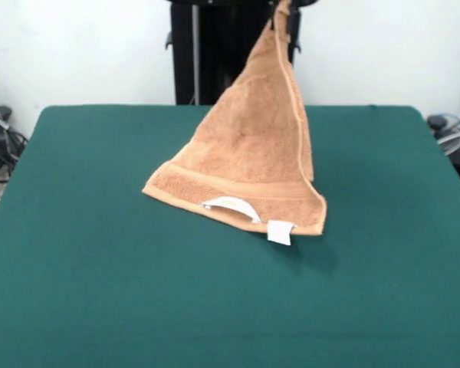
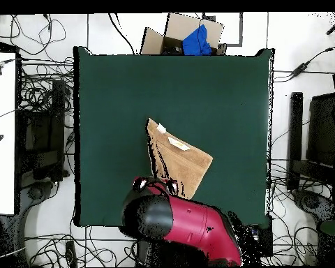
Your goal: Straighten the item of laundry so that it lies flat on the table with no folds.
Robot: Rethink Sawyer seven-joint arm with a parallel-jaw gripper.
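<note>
On the large rectangular desk (image 1: 84, 291) with its dark green cloth-like surface, the near stretch lies bare. A little past the middle sits the lower edge of the light orange-brown terry hand towel (image 1: 253, 161). That edge rests on the green cloth, slightly tilted across the front view, with a woven band running along it. A small white tag (image 1: 280, 231) hangs at its near right corner, touching the desk, and a white loop-like strip (image 1: 231, 205) shows just to the tag's left under the hem.

From this base the towel rises in a tall cone, narrowing toward the far side, its right hem forming a straight seam up to the peak. The cloth is doubled on itself, not flat.

At the peak, at the top edge of the front view, the dark gripper (image 1: 285, 14) meets the towel's raised corner. The jaws appear clenched on that corner, since the towel hangs from there, though little of them shows.

From overhead, the red and black arm (image 2: 188, 222) reaches over the desk's edge nearest the robot's base, covering the peak, and the towel spreads from it toward the desk's middle.
</note>
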